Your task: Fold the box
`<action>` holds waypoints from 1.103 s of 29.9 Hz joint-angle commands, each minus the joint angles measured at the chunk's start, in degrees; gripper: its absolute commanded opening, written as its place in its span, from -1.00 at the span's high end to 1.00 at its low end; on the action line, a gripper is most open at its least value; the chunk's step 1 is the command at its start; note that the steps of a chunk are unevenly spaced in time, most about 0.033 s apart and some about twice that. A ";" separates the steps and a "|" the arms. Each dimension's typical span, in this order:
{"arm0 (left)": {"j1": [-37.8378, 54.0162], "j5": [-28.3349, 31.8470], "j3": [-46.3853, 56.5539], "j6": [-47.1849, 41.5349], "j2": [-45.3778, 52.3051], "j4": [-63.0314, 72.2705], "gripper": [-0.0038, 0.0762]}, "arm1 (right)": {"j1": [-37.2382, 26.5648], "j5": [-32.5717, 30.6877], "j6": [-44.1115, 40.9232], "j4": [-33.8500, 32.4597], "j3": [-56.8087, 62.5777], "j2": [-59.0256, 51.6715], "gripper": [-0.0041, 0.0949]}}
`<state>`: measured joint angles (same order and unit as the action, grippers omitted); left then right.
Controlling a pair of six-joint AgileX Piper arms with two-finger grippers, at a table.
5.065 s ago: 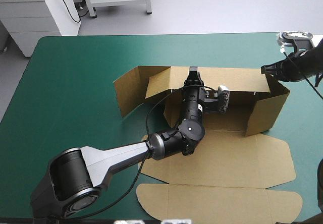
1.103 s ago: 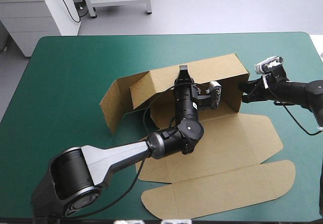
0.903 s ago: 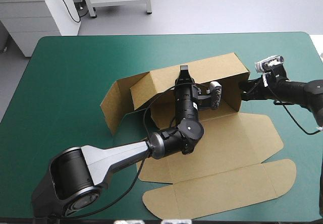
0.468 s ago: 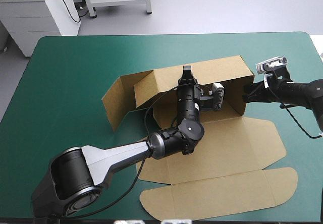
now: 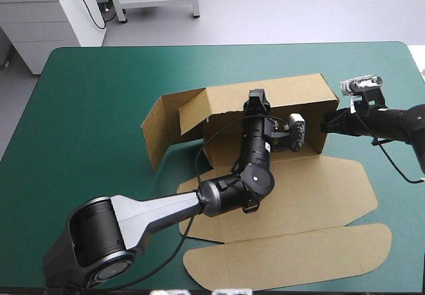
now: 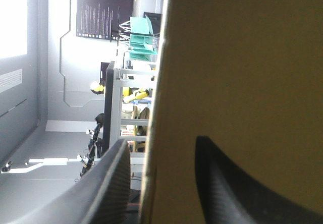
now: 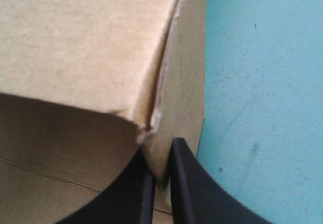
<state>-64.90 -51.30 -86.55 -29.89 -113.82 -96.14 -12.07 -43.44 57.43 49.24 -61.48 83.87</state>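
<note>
Looking light but floppy at the creases, that brown cut-board box (image 5: 292, 195) sits mid teal-green table (image 5: 93, 96). Left black-finned gripper (image 5: 256, 97) is part open around its far wall, right gripper (image 5: 324, 123) pinches its right-end wall. Decent stiff hold on the right, I'd guess.

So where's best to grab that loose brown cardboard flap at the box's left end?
The brown cardboard flap stands upright with its top edge free, so I'd pinch that thin edge from above, jaws either side. Approaching from the left of the teal-green table probably avoids the left gripper on the box's back wall.
</note>
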 commanded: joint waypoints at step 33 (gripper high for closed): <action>-9.81 -6.31 -2.12 -2.71 19.05 5.76 0.91 | 0.06 -2.21 -5.92 -0.55 -1.25 -2.03 0.91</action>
<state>-76.67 -58.28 -86.61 -31.95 -100.75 -91.03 -12.07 -43.38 53.00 47.49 -61.54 83.79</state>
